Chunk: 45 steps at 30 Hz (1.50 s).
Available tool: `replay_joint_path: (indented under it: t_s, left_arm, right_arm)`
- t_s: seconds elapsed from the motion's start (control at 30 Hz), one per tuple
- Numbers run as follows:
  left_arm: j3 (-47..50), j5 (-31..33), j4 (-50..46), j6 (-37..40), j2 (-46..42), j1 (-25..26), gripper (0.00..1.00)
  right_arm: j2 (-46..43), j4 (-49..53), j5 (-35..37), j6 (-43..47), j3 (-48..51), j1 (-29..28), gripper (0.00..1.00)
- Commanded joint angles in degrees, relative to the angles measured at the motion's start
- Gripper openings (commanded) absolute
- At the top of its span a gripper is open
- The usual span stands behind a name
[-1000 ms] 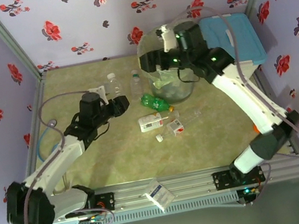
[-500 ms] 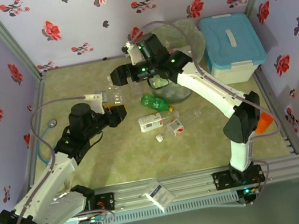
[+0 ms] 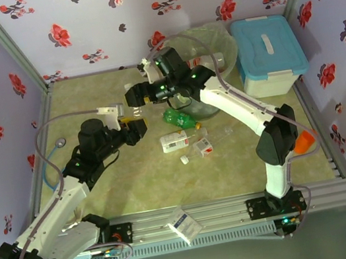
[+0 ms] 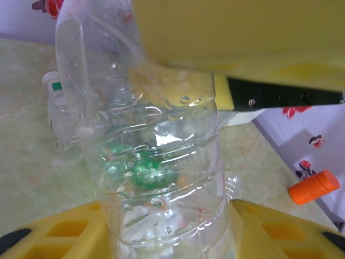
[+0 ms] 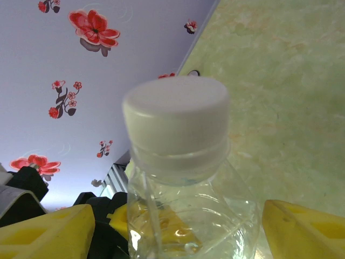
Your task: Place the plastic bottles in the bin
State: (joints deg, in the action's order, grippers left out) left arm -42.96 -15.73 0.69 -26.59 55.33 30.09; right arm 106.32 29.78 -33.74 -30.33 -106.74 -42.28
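The bin (image 3: pixel 224 45) is standing at the far side of the table, and a blue-lidded cooler (image 3: pixel 269 45) is sitting just to the right of the bin. The right arm is reaching across the front of the bin to its left. There the right gripper (image 3: pixel 134 99) is hanging with its fingers (image 5: pixel 48 234) spread wide. In the right wrist view a white-capped bottle (image 5: pixel 175 116) is standing in the gap, its cap and neck clear of both fingers. Also left of the bin, and a little nearer the arm bases, the left gripper (image 3: pixel 135 129) is pressing its two yellow fingers against the sides of a clear bottle (image 4: pixel 161 178). It is gripping the bottle low on the body. The bottle is leaning slightly in the left wrist view, with a broad yellow part on a black bar showing close above it. This is the white-capped bottle itself. In front of the bin a green bottle (image 3: pixel 179 118) is lying on its side. A white-labelled bottle (image 3: pixel 176 142) is lying just nearer than it, with a small red-and-white item (image 3: pixel 203 146) beside that. An orange capped thing (image 4: pixel 314 186) is lying well to the right.
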Motion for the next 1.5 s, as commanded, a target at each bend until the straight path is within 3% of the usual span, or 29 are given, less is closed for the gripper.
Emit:
replay_joint_path:
  t_s: [0.0,0.33,0.6,0.67,0.8,0.97,1.23,1.47]
  left_arm:
    - [-0.13,-1.11,3.4,0.41,-0.53,-0.1,0.51]
    - [-0.37,-1.09,3.44,-0.17,-0.12,-0.11,0.52]
    - [-0.71,-1.1,3.93,0.16,0.65,-0.07,0.55]
    - [-0.86,-1.13,3.8,0.16,0.74,-0.11,0.61]
    - [-0.51,-1.11,3.72,0.45,0.0,-0.07,0.85]
    - [1.09,-1.1,3.49,-0.16,-1.78,-0.1,0.91]
    - [2.22,1.87,-0.81,-0.81,-2.95,-0.12,0.92]
    - [2.99,3.52,-2.26,-1.85,-0.96,-0.39,0.92]
  right_arm:
    - [0.42,-2.64,-2.16,-0.94,0.89,-0.34,0.76]
    - [-0.2,-4.62,-1.95,-1.66,2.25,0.28,0.53]
    - [-1.67,-5.81,-0.47,-0.92,1.85,1.45,0.43]
    - [-1.8,-5.77,-0.45,-0.95,0.97,1.91,0.43]
    - [-1.43,-5.54,0.41,-0.28,-1.59,3.75,0.43]
    - [-0.47,-3.45,2.02,1.69,-8.03,7.23,0.42]
    - [0.47,2.69,11.08,7.84,-20.45,13.44,0.42]
    - [-4.62,13.49,27.65,20.9,-23.21,19.87,0.43]
